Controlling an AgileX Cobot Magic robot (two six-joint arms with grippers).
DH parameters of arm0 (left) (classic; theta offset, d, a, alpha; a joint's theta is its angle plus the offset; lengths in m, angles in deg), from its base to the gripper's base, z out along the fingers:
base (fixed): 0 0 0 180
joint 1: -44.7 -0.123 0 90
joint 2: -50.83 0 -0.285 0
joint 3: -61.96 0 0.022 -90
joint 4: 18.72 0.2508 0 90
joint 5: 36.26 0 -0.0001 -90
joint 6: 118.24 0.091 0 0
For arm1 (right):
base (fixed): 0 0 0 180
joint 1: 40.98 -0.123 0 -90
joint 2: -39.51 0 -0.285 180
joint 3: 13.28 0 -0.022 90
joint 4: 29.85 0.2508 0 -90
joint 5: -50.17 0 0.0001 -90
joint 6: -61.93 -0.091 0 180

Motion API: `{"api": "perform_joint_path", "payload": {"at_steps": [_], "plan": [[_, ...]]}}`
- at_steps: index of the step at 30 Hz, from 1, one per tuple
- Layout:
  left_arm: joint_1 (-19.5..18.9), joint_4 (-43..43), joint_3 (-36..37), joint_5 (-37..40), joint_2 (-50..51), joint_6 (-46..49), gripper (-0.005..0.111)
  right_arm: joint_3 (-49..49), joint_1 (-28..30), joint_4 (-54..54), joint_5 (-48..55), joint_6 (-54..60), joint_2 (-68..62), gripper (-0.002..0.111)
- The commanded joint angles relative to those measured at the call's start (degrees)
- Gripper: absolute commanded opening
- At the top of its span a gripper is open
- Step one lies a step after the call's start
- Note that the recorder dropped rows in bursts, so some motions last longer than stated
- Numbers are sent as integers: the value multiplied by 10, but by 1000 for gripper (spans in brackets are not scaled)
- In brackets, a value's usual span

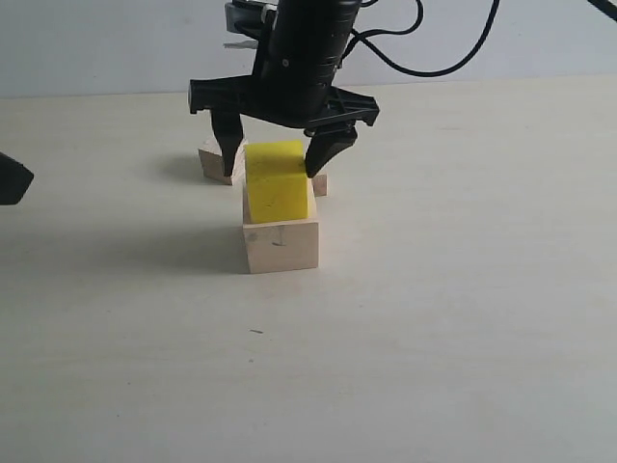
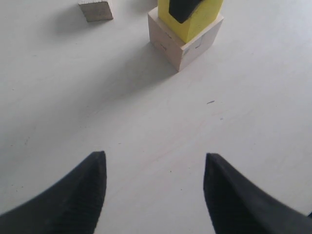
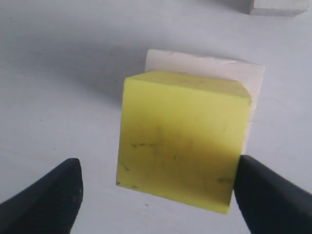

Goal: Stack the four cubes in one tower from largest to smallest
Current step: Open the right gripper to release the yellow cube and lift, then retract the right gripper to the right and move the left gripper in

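Note:
The bright yellow cube [image 1: 278,181] rests on the largest pale wood cube [image 1: 280,246], slightly turned on it. My right gripper [image 1: 275,159] hangs open over the yellow cube [image 3: 183,139], its fingers on either side; one fingertip [image 3: 253,185] is close against a side, the other stands apart. The plywood cube [image 1: 220,162] sits behind on the left, and the smallest cube [image 1: 319,183] peeks out behind on the right. My left gripper [image 2: 153,158] is open over bare table, back from the stack [image 2: 180,46].
The pale tabletop [image 1: 463,318] stretches all round the stack. The left gripper's black tip [image 1: 10,178] shows at the left edge. Black cables [image 1: 424,58] hang behind the right arm. A wooden cube [image 3: 275,7] lies at the edge of the right wrist view.

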Motion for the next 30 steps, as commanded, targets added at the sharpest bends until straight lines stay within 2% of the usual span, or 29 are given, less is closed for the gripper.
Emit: {"api": "perform_joint_path", "payload": {"at_steps": [1,21,30], "plan": [[-3,-2,1,0,-2,-2,58,-3,0,4,0,6,0,80],[-3,-2,1,2,-2,-2,58,-3,0,-29,0,12,34,80],[-3,-12,1,2,-2,-2,58,-3,0,-89,0,100,96,77]]}}
